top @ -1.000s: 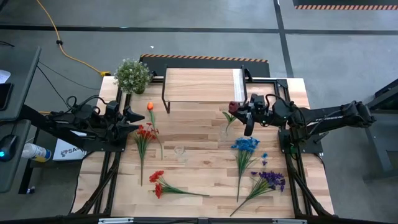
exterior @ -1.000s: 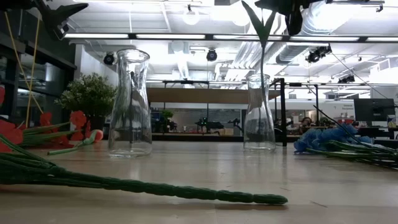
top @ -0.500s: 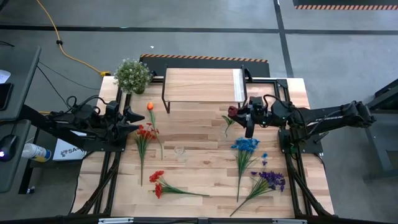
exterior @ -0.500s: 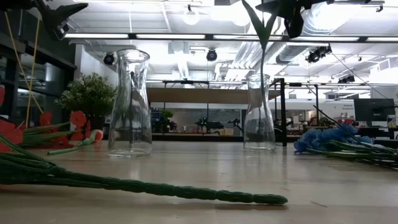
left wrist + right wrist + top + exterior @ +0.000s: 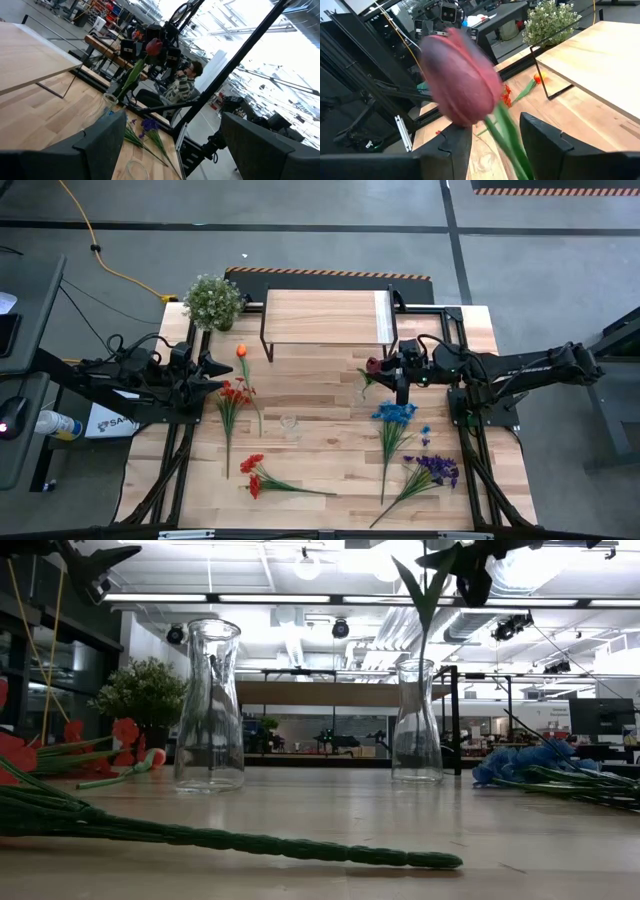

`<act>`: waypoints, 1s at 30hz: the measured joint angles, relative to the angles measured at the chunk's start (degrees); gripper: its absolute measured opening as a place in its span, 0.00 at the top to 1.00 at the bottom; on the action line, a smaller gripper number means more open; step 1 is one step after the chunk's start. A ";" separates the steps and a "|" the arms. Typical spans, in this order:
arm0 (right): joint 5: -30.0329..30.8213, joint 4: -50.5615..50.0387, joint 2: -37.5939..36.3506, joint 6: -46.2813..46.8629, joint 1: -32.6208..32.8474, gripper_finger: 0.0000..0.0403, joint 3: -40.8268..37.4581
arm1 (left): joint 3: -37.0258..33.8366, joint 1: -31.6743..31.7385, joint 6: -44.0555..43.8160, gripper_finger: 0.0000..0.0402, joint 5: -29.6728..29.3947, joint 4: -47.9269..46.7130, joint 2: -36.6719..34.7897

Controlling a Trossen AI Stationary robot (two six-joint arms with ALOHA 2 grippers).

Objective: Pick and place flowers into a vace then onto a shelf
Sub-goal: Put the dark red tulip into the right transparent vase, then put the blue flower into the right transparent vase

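1. The right hand (image 5: 388, 366) hangs over the counter (image 5: 330, 450) just in front of the shelf (image 5: 325, 318), its fingers part open around the stem of a dark red bud (image 5: 460, 82); the leafy stem (image 5: 425, 600) drops toward the mouth of a glass vase (image 5: 417, 722).
2. From the low view the stem appears to reach into that vase, though glare on the glass makes the tip hard to follow.
3. From above the vase is nearly invisible, a faint ring under the bud.
4. A second vase (image 5: 210, 705) stands empty nearer the counter's middle.
5. The left hand (image 5: 218, 375) waits at the counter's left edge beside the red flowers (image 5: 233, 393) and orange tulip (image 5: 241, 351), its fingers spread and holding nothing.
6. Blue flowers (image 5: 394, 414), a purple spray (image 5: 436, 470) and another red bunch (image 5: 252, 472) lie flat on the counter.
7. A potted plant (image 5: 212, 301) sits at the far left corner.
8. In the left wrist view, a seated person (image 5: 181, 86) beyond the counter is partly hidden by a frame.
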 joint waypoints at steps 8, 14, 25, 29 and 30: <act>-1.09 -0.07 0.00 0.01 0.01 0.54 0.00 | 0.00 0.00 0.00 0.11 0.00 0.02 -0.02; -3.60 -2.41 0.00 0.03 0.01 0.52 0.00 | 0.00 0.01 0.00 0.11 0.00 0.02 -0.01; -9.45 -2.92 -0.86 2.95 -0.01 0.52 0.00 | 0.00 0.01 0.00 0.11 0.02 0.02 -0.01; -16.48 -5.39 -1.32 8.40 -0.01 0.52 0.00 | 0.00 0.00 0.00 0.11 0.02 0.02 -0.02; -18.01 -6.39 -1.33 10.12 0.02 0.52 0.00 | 0.00 0.00 0.00 0.11 0.02 -0.02 -0.02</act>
